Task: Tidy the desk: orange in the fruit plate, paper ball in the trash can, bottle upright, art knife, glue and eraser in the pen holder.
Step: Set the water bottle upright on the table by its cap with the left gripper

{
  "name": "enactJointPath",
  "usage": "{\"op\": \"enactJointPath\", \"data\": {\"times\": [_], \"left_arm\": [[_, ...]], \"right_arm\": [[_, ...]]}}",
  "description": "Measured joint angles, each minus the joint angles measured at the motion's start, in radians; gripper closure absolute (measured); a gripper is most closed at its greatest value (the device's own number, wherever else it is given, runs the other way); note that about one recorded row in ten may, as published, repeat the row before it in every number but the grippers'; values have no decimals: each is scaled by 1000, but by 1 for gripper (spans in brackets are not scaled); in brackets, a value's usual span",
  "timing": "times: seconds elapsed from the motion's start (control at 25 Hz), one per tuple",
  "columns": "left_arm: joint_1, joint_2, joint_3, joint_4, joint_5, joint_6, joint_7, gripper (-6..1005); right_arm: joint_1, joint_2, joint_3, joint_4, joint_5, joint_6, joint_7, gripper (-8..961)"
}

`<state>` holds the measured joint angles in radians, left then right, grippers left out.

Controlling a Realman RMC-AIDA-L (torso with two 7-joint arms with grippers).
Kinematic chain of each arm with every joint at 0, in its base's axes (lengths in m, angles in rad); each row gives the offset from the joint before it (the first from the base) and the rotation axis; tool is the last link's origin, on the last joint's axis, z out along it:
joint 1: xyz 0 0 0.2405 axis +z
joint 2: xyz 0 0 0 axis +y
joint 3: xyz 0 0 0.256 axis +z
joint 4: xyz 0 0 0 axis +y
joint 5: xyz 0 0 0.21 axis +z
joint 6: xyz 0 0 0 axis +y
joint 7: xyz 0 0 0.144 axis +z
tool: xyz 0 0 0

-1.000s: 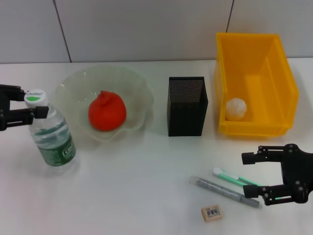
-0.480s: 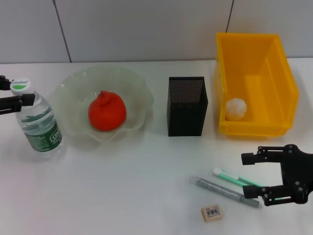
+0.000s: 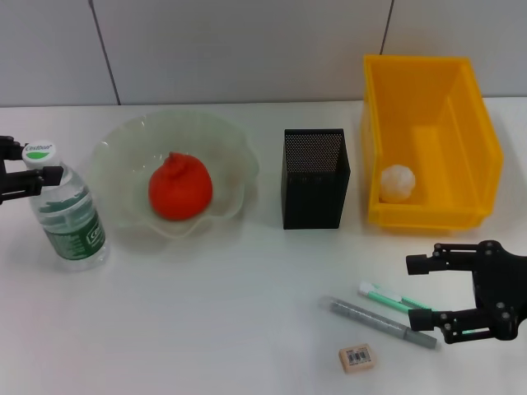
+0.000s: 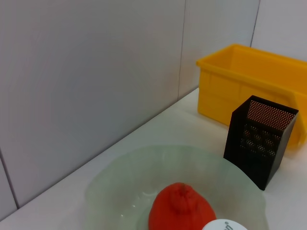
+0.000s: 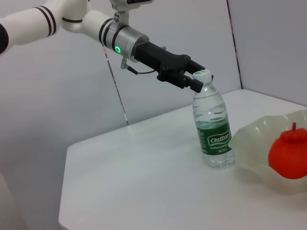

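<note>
Left gripper (image 3: 29,169) clamps the upright bottle's (image 3: 67,216) cap near the table's (image 3: 206,313) left edge.

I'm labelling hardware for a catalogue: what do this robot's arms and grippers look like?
The left arm is glossy white with black bands, then a silver wrist with a green light and a thin cable. Both the left gripper and the right gripper are matt black, with slim two-finger frames.

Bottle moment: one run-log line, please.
left gripper shut on bottle cap | bottle upright | right gripper open over pens
</note>
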<state>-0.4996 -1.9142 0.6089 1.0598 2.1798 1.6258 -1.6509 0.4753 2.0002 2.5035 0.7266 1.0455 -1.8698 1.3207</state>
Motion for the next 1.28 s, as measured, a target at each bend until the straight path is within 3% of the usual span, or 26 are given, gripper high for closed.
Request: {"op": "enactJointPath", "data": {"times": [1.28], "left_arm": [[1,-12,-4,4,1,-7,-1,481]], "right_arm": [[1,0,0,1,3,-3,0,170]]}}
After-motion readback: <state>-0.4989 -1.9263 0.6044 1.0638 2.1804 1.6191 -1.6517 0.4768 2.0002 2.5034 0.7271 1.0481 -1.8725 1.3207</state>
